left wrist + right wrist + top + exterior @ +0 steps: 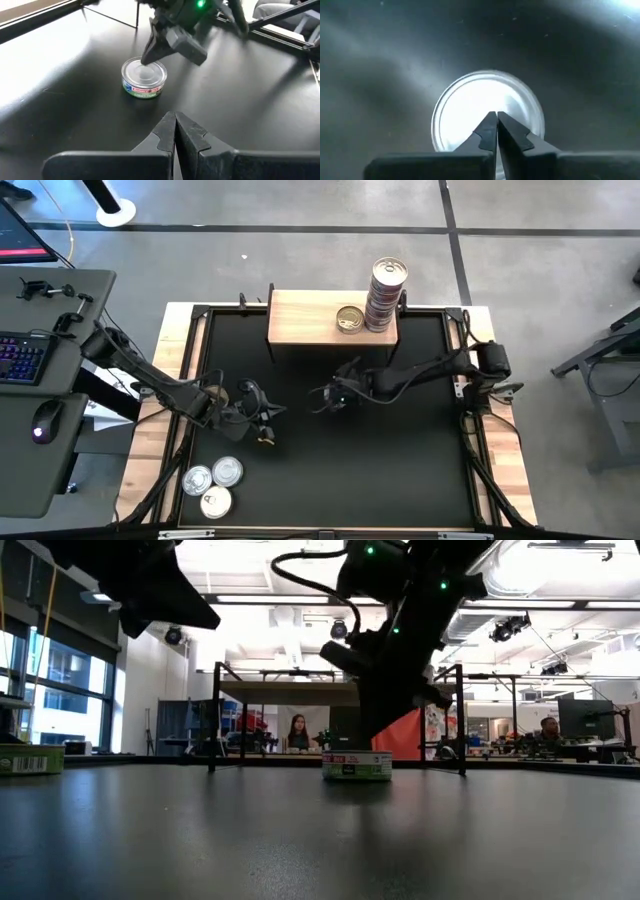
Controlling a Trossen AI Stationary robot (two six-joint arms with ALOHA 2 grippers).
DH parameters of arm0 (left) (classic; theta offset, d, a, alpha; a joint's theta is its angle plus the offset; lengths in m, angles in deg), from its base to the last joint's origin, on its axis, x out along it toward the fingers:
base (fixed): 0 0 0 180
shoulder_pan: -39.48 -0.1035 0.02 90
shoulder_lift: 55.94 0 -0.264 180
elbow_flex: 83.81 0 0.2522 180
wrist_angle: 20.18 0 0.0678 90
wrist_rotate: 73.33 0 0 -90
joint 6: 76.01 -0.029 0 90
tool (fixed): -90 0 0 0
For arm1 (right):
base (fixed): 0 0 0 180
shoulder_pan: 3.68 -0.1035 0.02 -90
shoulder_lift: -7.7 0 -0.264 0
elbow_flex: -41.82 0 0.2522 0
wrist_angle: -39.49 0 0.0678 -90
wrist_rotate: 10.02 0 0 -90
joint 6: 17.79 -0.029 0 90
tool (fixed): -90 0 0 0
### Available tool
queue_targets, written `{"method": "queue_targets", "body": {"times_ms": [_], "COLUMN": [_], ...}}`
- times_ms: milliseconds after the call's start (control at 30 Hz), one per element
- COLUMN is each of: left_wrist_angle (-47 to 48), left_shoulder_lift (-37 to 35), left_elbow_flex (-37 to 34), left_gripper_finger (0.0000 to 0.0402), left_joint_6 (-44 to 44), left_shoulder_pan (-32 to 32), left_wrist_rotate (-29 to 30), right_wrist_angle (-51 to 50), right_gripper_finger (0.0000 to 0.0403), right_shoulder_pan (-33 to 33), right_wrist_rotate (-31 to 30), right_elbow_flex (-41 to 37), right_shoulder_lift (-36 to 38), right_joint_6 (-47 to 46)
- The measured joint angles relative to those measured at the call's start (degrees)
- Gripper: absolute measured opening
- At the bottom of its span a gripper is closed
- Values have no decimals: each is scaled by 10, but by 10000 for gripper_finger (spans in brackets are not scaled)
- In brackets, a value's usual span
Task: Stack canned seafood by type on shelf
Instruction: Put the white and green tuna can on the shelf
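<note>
One silver-topped tin [144, 77] of canned seafood with a green and red label stands on the black table's middle, also seen in the low view [357, 765]. My right gripper [496, 122] is shut, slanting down from the right, its tips over the tin's lid [470, 100]. My left gripper [175, 125] is shut with nothing in it, above the table left of that tin. On the pale wood shelf [300, 315] at the far edge stand a tall stack of tins [385, 295] and a single gold-topped tin [349, 319]. My right gripper's shut fingertips [146, 59] stand at the far part of the tin's lid, slanting down from above. I cannot tell whether they touch the lid or hang just over it. The tin sits flat on the table.
Three silver-topped tins [213, 485] lie together at the table's near left corner. Another tin [30, 758] shows at the low view's left edge. A desk with a keyboard [20, 355] and a mouse [42, 425] stands left of the table.
</note>
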Motion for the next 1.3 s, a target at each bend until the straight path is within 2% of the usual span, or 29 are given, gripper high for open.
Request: {"method": "queue_targets", "body": {"times_ms": [200, 300, 467, 600, 733, 867, 967, 1033, 1167, 1300], "left_wrist_angle": [1, 0, -18, -112, -253, -331, -306, -288, -250, -222], "left_shoulder_lift": [0, 2, 29, 82, 165, 253, 301, 320, 342, 342], "left_elbow_flex": [0, 0, -5, -22, -23, 6, 34, 48, 65, 70], "left_gripper_finger": [0, 0, 0, 0, 0, 0, 0, 0, 0, 0], "left_joint_6": [0, 0, -6, -18, -61, -157, -207, -204, -183, -142], "left_shoulder_pan": [20, 28, 38, 38, 38, 34, 28, 25, 21, 24], "left_wrist_rotate": [0, 1, 16, 6, -31, -39, -41, -49, -84, -91], "right_wrist_angle": [14, 58, 147, 169, 154, 56, -20, -36, -4, 54], "right_gripper_finger": [0, 0, 0, 0, 0, 0, 0, 0, 0, 0], "right_shoulder_pan": [-32, -61, -119, -155, -178, -189, -185, -174, -150, -127], "right_wrist_rotate": [-16, -23, 3, -1, -12, -9, 17, 56, 97, 120], "right_elbow_flex": [1, 2, 0, -1, 4, 5, 4, -2, -25, -29], "right_shoulder_lift": [-33, -46, -53, -40, 15, 61, 69, 64, 36, 4], "right_joint_6": [-56, -92, -137, -161, -129, -118, -147, -158, -168, -152]}}
